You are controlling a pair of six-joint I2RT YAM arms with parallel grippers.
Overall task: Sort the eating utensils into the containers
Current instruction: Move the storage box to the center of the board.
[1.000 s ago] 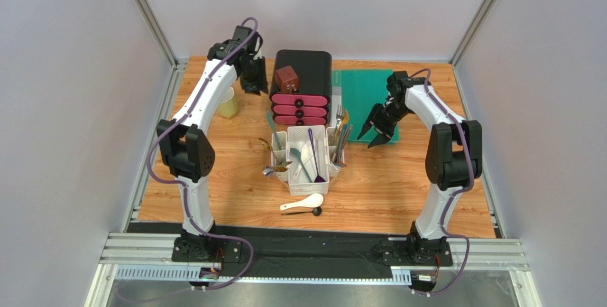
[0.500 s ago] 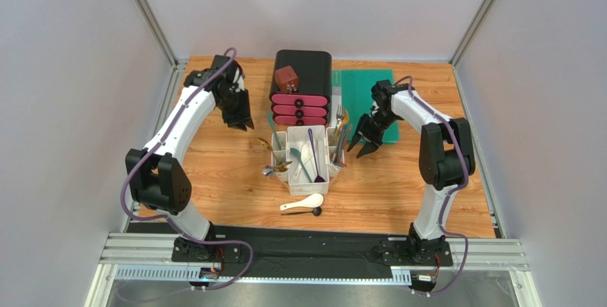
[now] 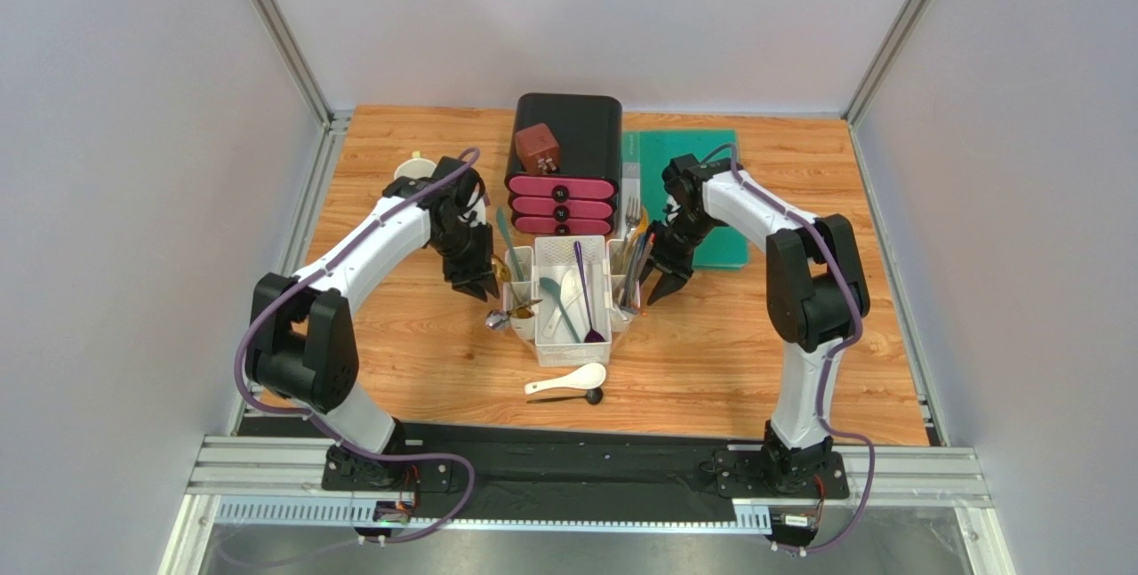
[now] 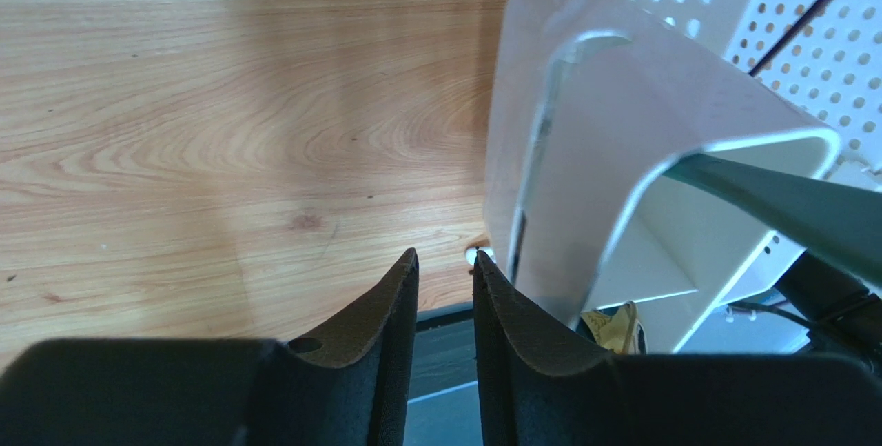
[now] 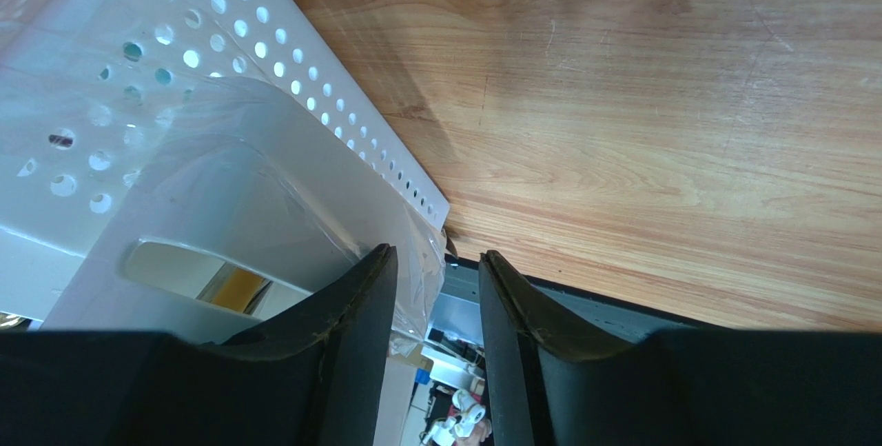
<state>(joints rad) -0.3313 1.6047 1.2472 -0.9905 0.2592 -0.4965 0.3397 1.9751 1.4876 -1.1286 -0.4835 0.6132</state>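
Hovering beside the white caddy (image 3: 576, 353), left gripper (image 4: 445, 255) and right gripper (image 5: 437, 253) show jaws narrowly apart, its side bins just beside them.

One caddy (image 3: 577, 357), one drawer box (image 3: 568, 135), one mug (image 3: 416, 167), one mat (image 3: 688, 162).

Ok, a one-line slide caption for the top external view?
Left arm and right arm flank the white caddy holding utensils; a white spoon lies on the table in front.
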